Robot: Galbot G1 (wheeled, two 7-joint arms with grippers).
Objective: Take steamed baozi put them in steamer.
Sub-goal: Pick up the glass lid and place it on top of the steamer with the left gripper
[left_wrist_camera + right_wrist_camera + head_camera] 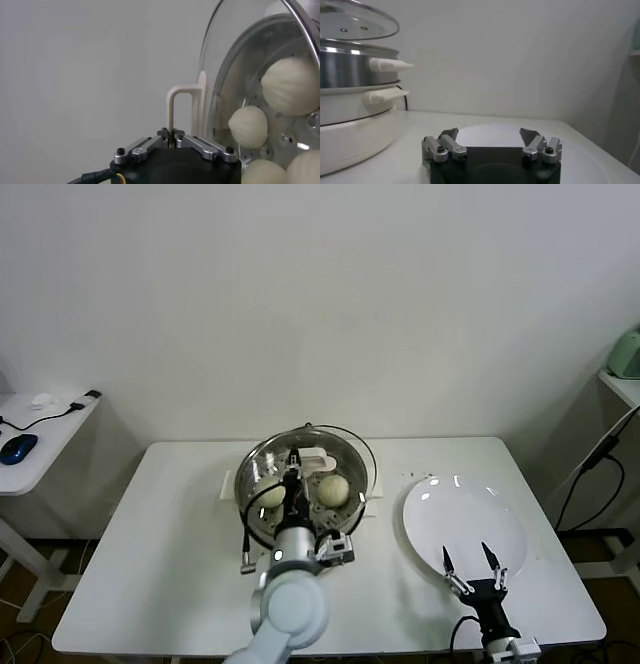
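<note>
Baozi (334, 489) fill steamer (252, 514); no legible writing on either.

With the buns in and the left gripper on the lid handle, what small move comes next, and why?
Probably lower the glass lid onto the steamer: the left gripper is shut on its white handle, holding it above the baozi; the plate looks bare.

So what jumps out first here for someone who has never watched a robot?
Mid-table, the left tool grips the white handle of a round glass lid, holding it above the shiny steel steamer basket, where cream-white dough buns sit. To the right lies a bare flat white plate, with the right tool open at its near edge.
</note>
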